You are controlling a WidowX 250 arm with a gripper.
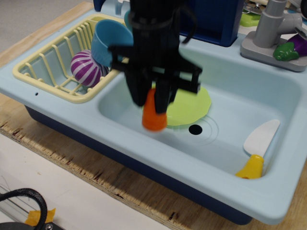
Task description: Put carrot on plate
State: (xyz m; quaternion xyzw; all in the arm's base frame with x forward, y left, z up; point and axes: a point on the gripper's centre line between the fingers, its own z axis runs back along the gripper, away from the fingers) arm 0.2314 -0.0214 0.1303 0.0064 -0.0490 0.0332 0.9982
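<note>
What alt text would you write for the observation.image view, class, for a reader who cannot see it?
A black robot hand grips an orange toy carrot, wide end down, lifted above a light-blue toy sink, beside a light-green plate on the sink floor. A yellow-handled toy knife lies at right; a blue cup and a purple striped ball sit in a yellow rack.
</note>
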